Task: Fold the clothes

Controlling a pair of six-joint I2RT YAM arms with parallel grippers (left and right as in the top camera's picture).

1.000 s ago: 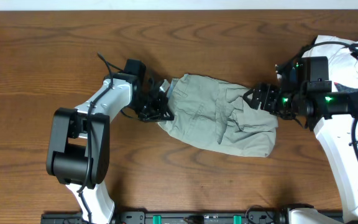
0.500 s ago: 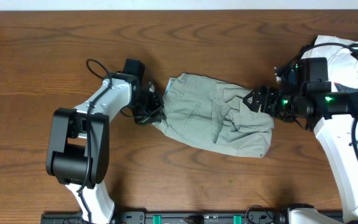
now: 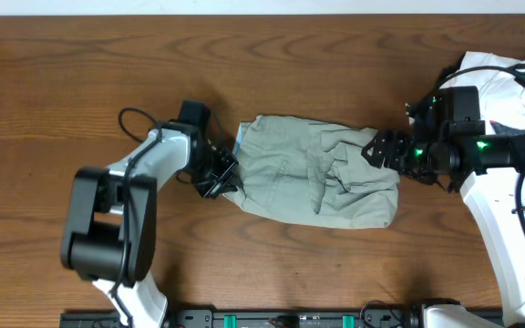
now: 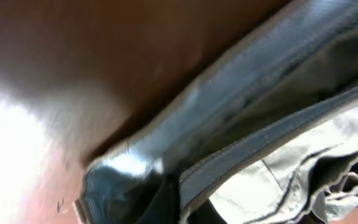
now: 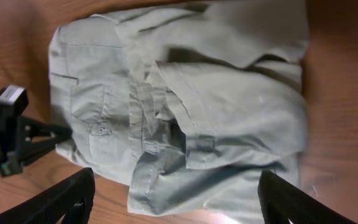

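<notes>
The left gripper (image 3: 221,175) is clamped tight on the left edge of the khaki clothes (image 3: 317,173), which stretch away to its right across the wooden table (image 3: 53,82). The right gripper (image 3: 376,148) hangs over their right end with jaws spread wide, holding nothing. A white and black heap (image 3: 509,77) lies just behind it.

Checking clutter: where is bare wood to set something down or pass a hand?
Bare table: the left end beyond the left arm, the far strip behind the khaki garment, the near strip before it. Crowded: the middle, left gripper and right gripper at the garment's ends, and the clothes heap at far right.
</notes>
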